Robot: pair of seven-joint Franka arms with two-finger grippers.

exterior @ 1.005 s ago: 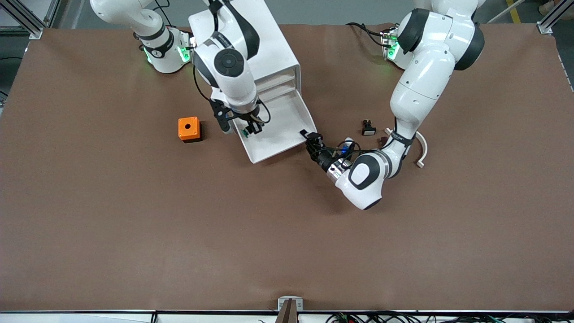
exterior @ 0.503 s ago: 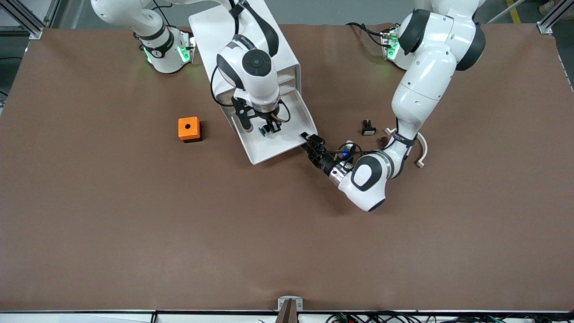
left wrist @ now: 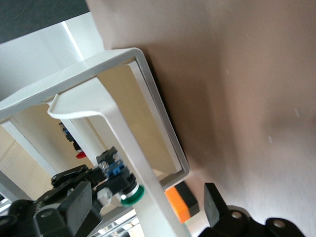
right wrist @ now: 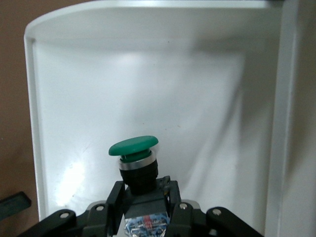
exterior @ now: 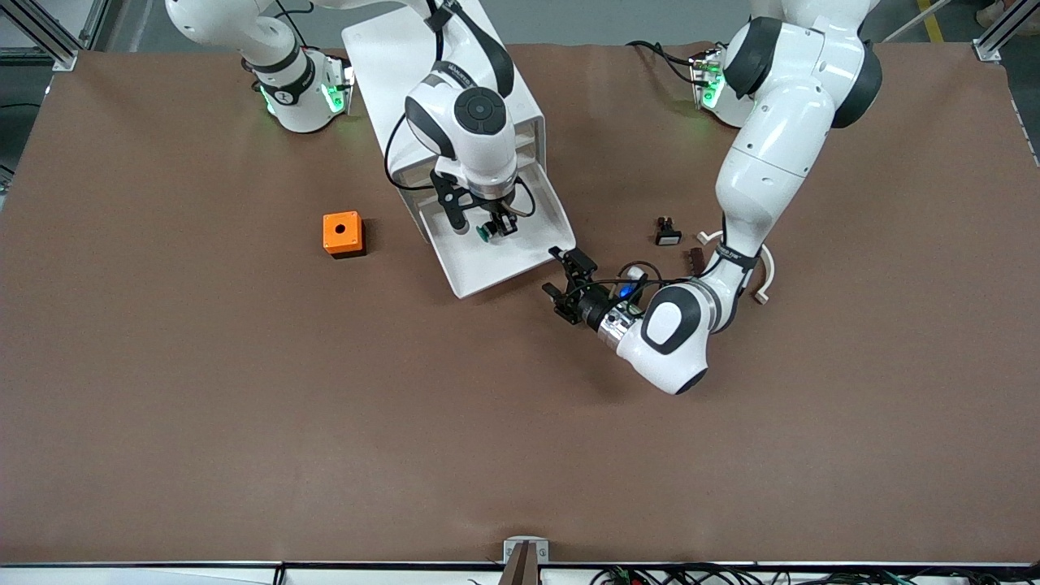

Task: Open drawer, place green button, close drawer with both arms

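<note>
the button (exterior: pixel 485 233), green cap and dark body, was clamped between the fingers of the right gripper (exterior: pixel 493 230) and hung over the inside of the pulled-out drawer (exterior: pixel 520 252). in the right wrist view the green cap (right wrist: pixel 133 146) pointed away from the fingers (right wrist: pixel 116 197) toward the drawer's white floor (right wrist: pixel 197 98); whether the button touched the floor could not be told. the drawer stood open from the lowest level of the white cabinet (exterior: pixel 455 73), which sat on the table near the right arm's base.

the left gripper (exterior: pixel 571 284) lay low over the table just beside the drawer's front corner, its fingers spread apart and holding nothing. in the left wrist view the drawer's front lip (left wrist: pixel 123 143) crossed the picture, with the button (left wrist: pixel 129 193) and the right gripper (left wrist: pixel 74 202) seen past it.

an orange cube with a hole (exterior: pixel 342 234) stood on the table beside the drawer, toward the right arm's end. a small black part with a white face (exterior: pixel 668 232) lay toward the left arm's end, near the left forearm, with a curved white piece (exterior: pixel 767 280) close by.

the table (exterior: pixel 325 447) was covered with a plain brown sheet. grey floor and metal frame posts (exterior: pixel 41 32) showed past its edge near the arm bases, and cables (exterior: pixel 731 575) ran along the edge nearest the front camera.
</note>
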